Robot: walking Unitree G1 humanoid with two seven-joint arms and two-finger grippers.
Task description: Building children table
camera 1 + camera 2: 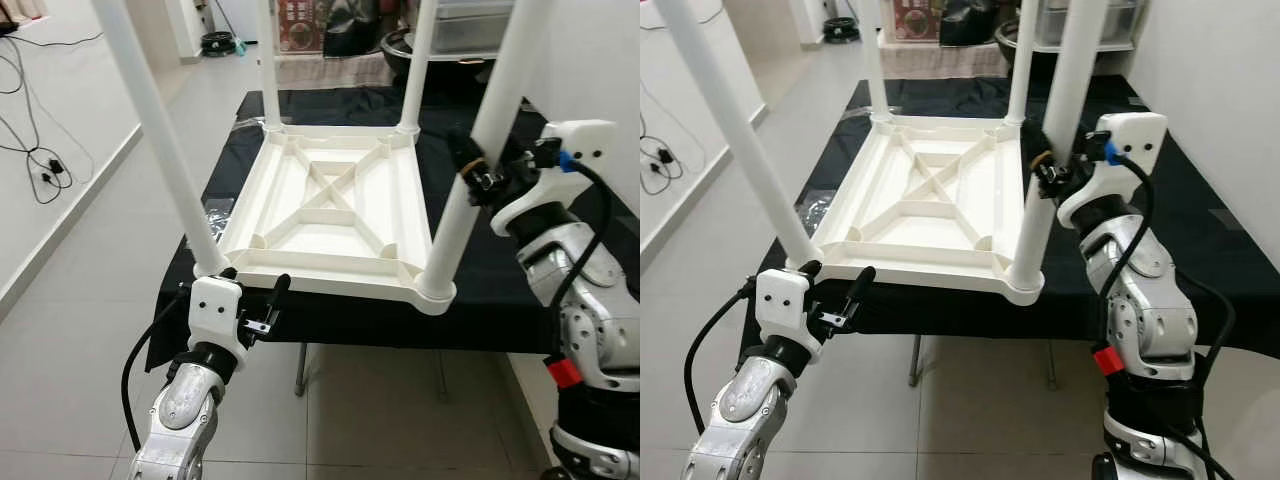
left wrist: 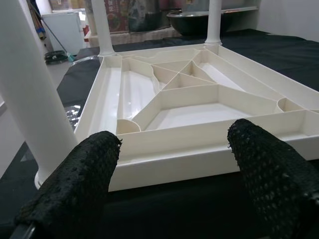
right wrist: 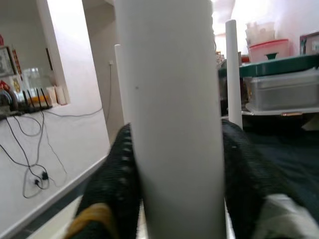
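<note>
White plastic leg (image 1: 1040, 215) is sitting clamped in my right gripper (image 1: 1052, 172); I'm judging it is already in its socket while my left gripper (image 1: 255, 290) is waiting wide open

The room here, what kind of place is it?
Probably a lived-in home: tiled floor, cables trailing along a wall, stacked food containers. An upturned white plastic table lies on a black-covered table.
</note>
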